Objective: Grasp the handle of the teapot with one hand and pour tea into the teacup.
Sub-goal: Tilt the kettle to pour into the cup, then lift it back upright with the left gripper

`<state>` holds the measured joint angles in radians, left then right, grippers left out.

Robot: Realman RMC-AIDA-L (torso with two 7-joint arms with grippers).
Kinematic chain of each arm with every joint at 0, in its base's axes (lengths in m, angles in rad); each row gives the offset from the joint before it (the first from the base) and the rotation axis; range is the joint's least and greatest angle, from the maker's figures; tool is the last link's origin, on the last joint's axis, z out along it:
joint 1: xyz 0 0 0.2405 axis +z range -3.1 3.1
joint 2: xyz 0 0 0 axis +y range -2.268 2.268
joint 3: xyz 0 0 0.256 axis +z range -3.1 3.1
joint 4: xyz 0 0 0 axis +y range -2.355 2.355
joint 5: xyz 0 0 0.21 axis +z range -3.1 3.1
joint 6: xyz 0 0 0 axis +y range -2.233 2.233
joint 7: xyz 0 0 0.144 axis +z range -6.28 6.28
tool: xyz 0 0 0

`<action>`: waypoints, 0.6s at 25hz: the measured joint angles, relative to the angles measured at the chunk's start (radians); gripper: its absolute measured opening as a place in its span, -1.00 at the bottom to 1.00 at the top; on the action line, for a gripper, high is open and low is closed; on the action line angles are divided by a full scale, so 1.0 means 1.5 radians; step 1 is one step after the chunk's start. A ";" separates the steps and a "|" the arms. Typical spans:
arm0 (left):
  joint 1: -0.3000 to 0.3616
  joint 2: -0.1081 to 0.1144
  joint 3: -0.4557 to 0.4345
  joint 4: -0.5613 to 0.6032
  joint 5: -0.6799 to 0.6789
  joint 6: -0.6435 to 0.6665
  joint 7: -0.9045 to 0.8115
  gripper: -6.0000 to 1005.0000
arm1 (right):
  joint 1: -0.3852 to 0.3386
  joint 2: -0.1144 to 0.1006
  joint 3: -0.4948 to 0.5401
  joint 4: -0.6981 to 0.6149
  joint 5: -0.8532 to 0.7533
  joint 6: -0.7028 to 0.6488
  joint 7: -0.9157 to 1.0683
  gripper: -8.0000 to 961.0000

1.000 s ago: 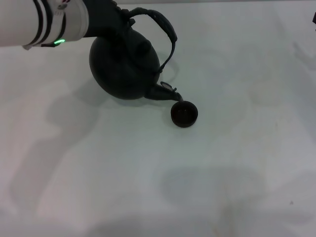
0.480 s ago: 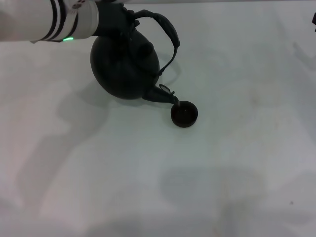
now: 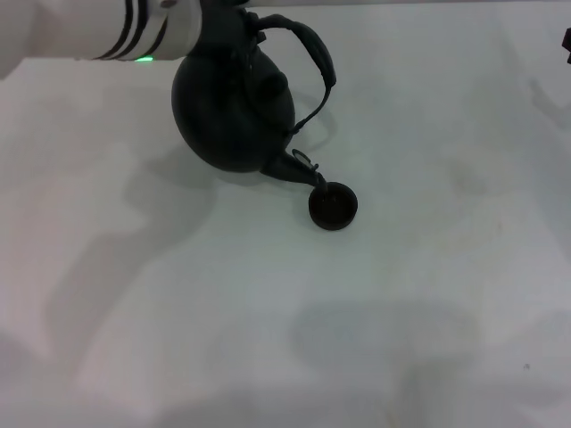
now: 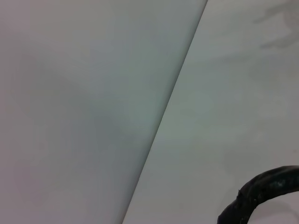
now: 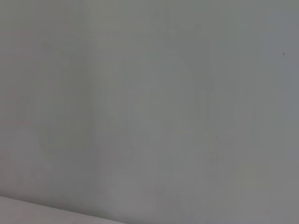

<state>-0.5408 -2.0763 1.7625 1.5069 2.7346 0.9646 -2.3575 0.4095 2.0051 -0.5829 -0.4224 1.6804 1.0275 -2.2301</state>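
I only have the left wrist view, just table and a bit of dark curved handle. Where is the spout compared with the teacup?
Observer: In the head view the teapot is tipped, and its spout points down with the tip right at the rim of the teacup.
Operator: Is the cup standing properly?
Observer: Yes, it stands upright on the table, clear of the pot's belly.
Operator: Where is the left arm on the pot?
Observer: It reaches in from the robot's left, and the left gripper is at the far end of the handle, above the pot's body.
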 joint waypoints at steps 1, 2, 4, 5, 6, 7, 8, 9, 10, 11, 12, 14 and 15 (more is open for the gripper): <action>-0.002 0.000 0.003 -0.001 0.005 0.000 -0.001 -0.73 | 0.000 0.000 0.000 0.002 0.001 0.000 -0.001 0.79; -0.004 0.000 0.007 -0.002 0.010 0.000 -0.002 -0.73 | 0.000 0.000 0.001 0.003 0.004 -0.001 -0.002 0.79; -0.008 0.000 0.016 -0.002 0.020 0.000 -0.005 -0.73 | -0.001 0.000 0.002 0.007 0.011 -0.001 -0.007 0.79; -0.009 0.000 0.020 -0.002 0.023 0.000 -0.007 -0.73 | -0.001 0.000 0.002 0.010 0.013 -0.001 -0.009 0.79; -0.011 0.001 0.026 -0.002 0.028 0.000 -0.010 -0.73 | -0.002 0.000 0.002 0.012 0.015 -0.001 -0.012 0.79; -0.014 0.001 0.034 -0.002 0.033 0.000 -0.013 -0.73 | -0.002 0.000 0.002 0.014 0.016 -0.001 -0.013 0.79; -0.015 0.000 0.039 -0.002 0.039 0.000 -0.016 -0.73 | -0.002 0.000 0.002 0.014 0.016 -0.001 -0.014 0.79; -0.017 0.000 0.044 -0.002 0.045 0.000 -0.019 -0.73 | -0.002 0.000 0.002 0.015 0.016 -0.001 -0.014 0.79; -0.019 0.000 0.049 -0.002 0.051 0.000 -0.022 -0.73 | -0.002 0.000 0.002 0.015 0.016 0.000 -0.014 0.79; -0.021 0.000 0.052 -0.002 0.056 0.000 -0.024 -0.73 | -0.002 0.000 0.002 0.015 0.016 0.000 -0.014 0.79; -0.022 0.000 0.055 -0.003 0.060 0.000 -0.028 -0.73 | -0.002 0.000 0.002 0.015 0.016 0.000 -0.015 0.79; -0.023 0.000 0.058 -0.003 0.064 0.000 -0.030 -0.73 | -0.002 0.000 0.002 0.016 0.016 0.000 -0.015 0.79; -0.023 0.000 0.059 -0.003 0.064 0.000 -0.031 -0.73 | -0.002 0.000 0.002 0.016 0.016 0.000 -0.016 0.79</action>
<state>-0.5750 -2.0770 1.8506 1.5030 2.8310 0.9653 -2.4035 0.4064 2.0048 -0.5797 -0.3980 1.7043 1.0269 -2.2537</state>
